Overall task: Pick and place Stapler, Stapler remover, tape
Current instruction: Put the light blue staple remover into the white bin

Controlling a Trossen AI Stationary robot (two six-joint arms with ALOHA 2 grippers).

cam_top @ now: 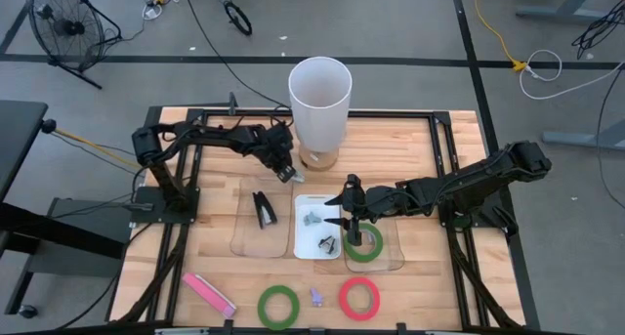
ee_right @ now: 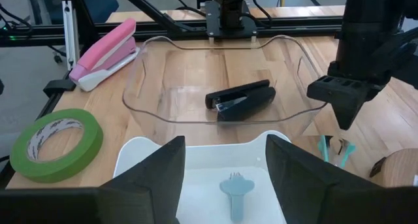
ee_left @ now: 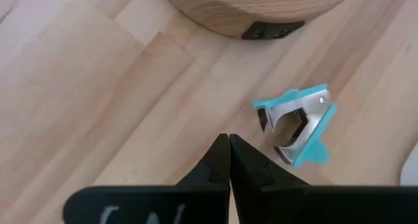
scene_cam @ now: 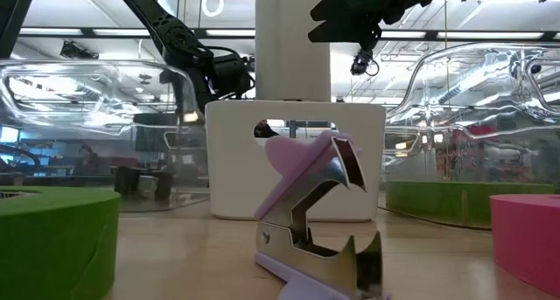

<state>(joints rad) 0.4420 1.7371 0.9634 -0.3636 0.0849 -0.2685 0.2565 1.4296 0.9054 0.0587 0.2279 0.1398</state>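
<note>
A teal staple remover with metal jaws point(ee_left: 297, 126) is seen lying on the wooden desk point(cam_top: 215, 252), just beside the round wooden base point(ee_left: 255, 8) of the tall white cylinder point(cam_top: 319, 101). The left claw point(ee_left: 228, 155) is held directly next to it, fingers pressed together and gripping nothing. A black stapler point(ee_right: 241, 98) lies in a clear plastic tray point(ee_right: 150, 103). The right claw point(ee_right: 225, 162) is half open above a white tray point(ee_right: 130, 155) holding a pale blue remover point(ee_right: 234, 188). A green tape ring point(cam_top: 278, 306), a red tape ring point(cam_top: 359, 297), a lilac staple remover point(scene_cam: 319, 217) and a pink stapler point(cam_top: 208, 293) lie along the desk's front edge; another green ring point(cam_top: 363, 245) sits beneath the right arm.
</note>
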